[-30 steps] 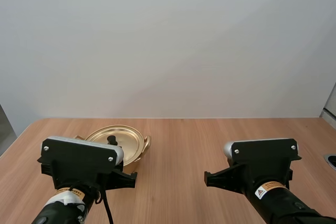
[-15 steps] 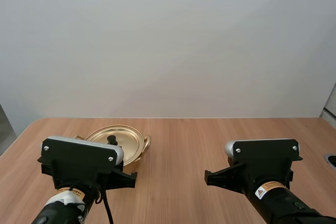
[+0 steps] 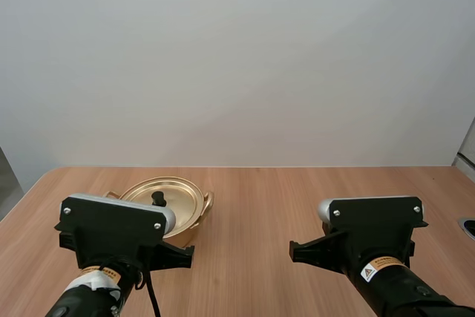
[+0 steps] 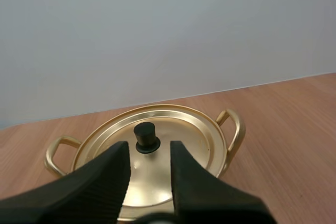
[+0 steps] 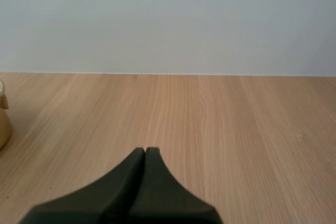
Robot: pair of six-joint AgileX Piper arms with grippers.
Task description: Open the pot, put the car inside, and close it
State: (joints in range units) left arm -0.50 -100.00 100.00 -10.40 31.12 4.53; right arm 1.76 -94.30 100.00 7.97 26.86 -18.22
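Left end effector (image 4: 148,153) was open, facing knob (image 4: 146,136) of lidded pot (image 4: 233,129); right end effector (image 5: 145,151) was closed, empty, over counter (image 5: 220,114).

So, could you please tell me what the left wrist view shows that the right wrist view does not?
Left wrist view: my left gripper, open, facing the round gold metal pot, its lid on, with black knob and both loop handles. Right wrist view: my right gripper, shut on nothing. Both: the light wooden table and the pot, just its edge in the right wrist view.
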